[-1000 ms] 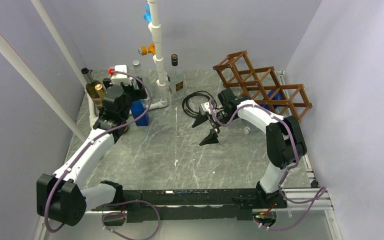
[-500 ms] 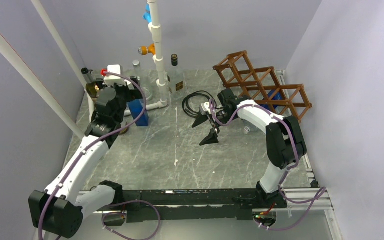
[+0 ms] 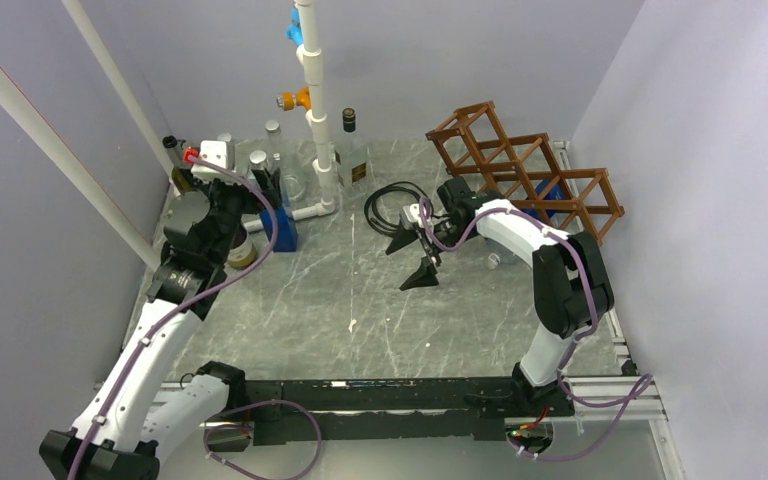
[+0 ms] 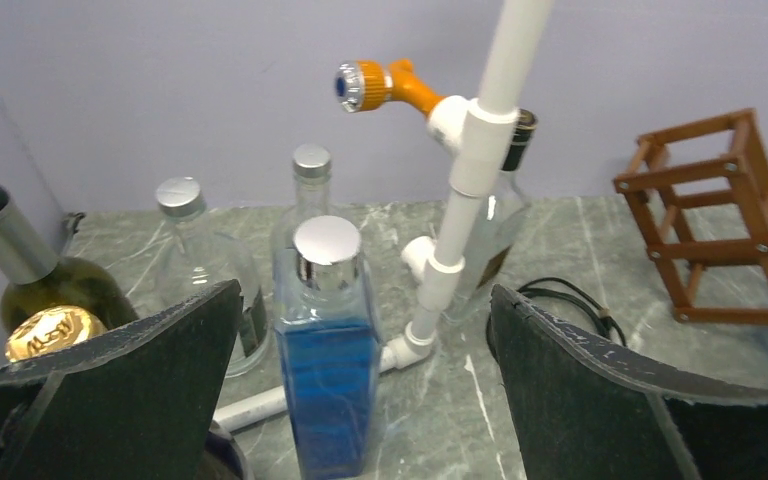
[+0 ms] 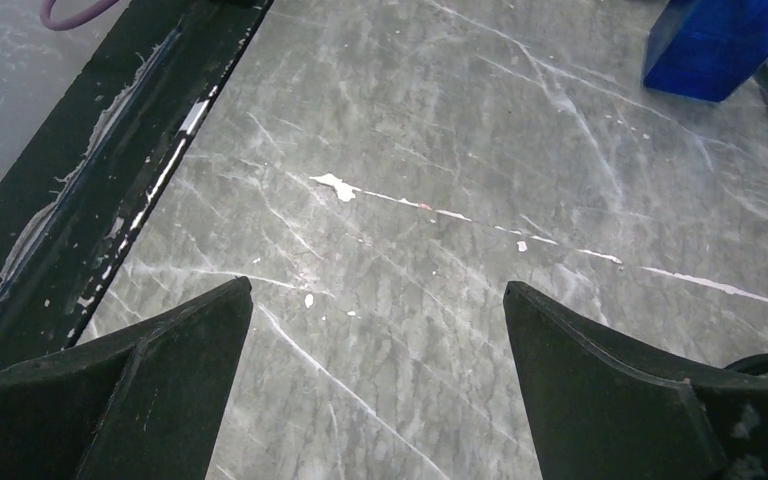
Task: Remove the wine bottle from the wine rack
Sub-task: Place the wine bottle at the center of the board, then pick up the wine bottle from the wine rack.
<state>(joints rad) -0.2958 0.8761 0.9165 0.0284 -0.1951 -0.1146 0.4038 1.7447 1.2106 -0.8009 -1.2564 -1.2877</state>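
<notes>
Pretty sure this one's nearly wrapped up. The wine rack [image 3: 525, 175] sits at about 2 o'clock on the counter [image 3: 360, 300]. The only wine bottle [image 4: 20, 275] I can pick out is the green one, standing upright off the rack in the bottle crowd at 10 o'clock. Something blue does show inside one rack cell behind the right arm [image 3: 540, 240], can't tell what it is.

Left jaws are spread wide and holding nothing. From the wrist view the blue bottle [image 4: 328, 370] is just framed between them further ahead, not touched. Right jaws are also wide apart, hanging over bare counter near the middle, empty.

So my guess is the step in hand is simply getting the left arm [image 3: 175, 290] out cleanly. I'd keep the jaws open and pull straight back toward 7 o'clock, lifting a bit. There's a gold-capped bottle [image 4: 55, 330] right beside the left-hand finger and the white pipe [image 4: 470, 170] off at 1 o'clock from the jaws. No sideways swinging, those tall bottles look tippy.

Versus a second ago, the left arm has lifted and shifted a little, still hunched over the bottle cluster. Its jaws have opened that last bit. Right arm hasn't budged
</notes>
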